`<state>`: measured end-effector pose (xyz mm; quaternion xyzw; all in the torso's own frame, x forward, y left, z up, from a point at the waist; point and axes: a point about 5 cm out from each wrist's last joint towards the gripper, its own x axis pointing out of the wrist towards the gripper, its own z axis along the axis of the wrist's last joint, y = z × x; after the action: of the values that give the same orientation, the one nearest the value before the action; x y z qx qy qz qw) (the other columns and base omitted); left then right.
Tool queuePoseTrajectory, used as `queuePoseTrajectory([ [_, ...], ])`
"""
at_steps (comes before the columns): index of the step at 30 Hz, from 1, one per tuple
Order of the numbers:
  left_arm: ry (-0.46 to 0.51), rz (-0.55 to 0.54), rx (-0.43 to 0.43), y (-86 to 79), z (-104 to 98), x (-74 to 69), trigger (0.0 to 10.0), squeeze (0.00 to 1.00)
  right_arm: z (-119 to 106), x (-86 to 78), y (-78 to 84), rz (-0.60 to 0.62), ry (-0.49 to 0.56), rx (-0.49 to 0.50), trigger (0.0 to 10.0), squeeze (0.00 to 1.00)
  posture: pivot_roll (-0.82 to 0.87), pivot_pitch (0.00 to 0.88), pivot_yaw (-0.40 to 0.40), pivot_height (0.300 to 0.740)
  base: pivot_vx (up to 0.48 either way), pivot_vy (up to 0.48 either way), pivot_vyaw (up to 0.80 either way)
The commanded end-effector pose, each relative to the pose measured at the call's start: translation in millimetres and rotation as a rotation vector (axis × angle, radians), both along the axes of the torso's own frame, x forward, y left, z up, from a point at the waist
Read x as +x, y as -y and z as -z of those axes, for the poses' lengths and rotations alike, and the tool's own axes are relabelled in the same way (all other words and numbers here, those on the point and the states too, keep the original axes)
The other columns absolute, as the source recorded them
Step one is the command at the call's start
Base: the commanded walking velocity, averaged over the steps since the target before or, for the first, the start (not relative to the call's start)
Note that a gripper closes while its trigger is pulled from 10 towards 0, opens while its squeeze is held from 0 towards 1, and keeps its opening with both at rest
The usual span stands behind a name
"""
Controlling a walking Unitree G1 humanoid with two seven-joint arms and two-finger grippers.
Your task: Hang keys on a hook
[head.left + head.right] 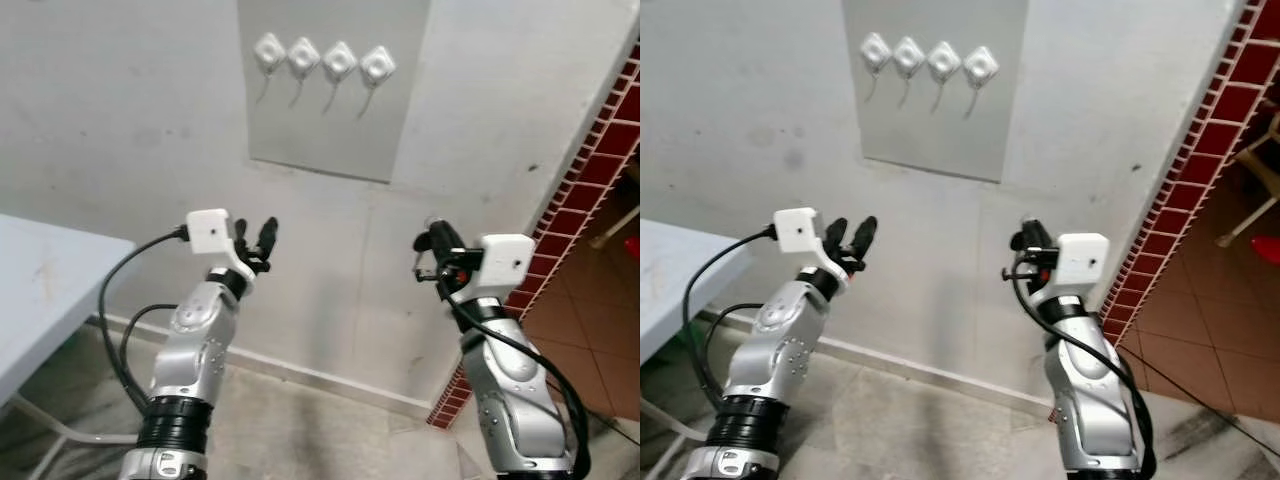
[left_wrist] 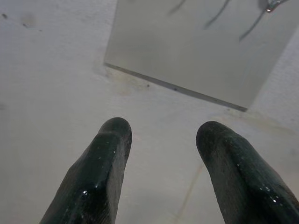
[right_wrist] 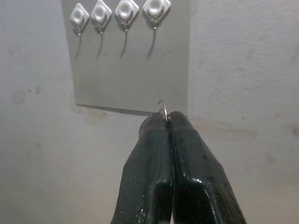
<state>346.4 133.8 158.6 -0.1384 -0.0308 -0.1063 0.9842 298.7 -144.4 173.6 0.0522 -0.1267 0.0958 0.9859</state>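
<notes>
Raised right gripper [image 3: 167, 122] pinches — seemingly — a key ring [image 3: 162, 108].

We are seeing a matt grey panel [image 1: 330, 100] carrying four glossy white plastic hooks [image 3: 120, 10] with thin metal wire. The wall [image 1: 120, 110] is looking rough and chalky. Our black fingers [image 2: 98, 177] are shining like wet rubber. The brick pillar [image 1: 590, 180] is showing glazed red tiles.

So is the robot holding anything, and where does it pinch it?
The right tool is shut on a thin metal ring, pinching its lower part at the fingertips. The left tool is open and holds nothing.
</notes>
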Motion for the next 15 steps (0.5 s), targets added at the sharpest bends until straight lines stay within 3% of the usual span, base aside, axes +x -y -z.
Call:
queuePoseTrajectory([
  [1,0.006,0.029,-0.004,8.7,-3.0,-0.2,10.0,0.0,-6.4,-1.3,6.0,0.019,0.027,-0.003,10.0,0.0,0.05,0.08,-0.012,0.74,0.0,0.476,0.0],
  [13,-0.005,0.025,-0.014,9.0,-2.6,-0.2,10.0,0.0,-7.2,-1.4,3.5,0.004,0.028,-0.001,10.0,0.0,0.05,0.072,-0.015,0.74,0.0,0.0,0.0],
  [15,-0.006,0.024,-0.016,8.9,-2.6,-0.2,10.0,0.0,-7.1,-1.6,3.3,0.003,0.028,-0.001,10.0,0.0,0.05,0.072,-0.015,0.74,0.0,0.317,0.0],
])
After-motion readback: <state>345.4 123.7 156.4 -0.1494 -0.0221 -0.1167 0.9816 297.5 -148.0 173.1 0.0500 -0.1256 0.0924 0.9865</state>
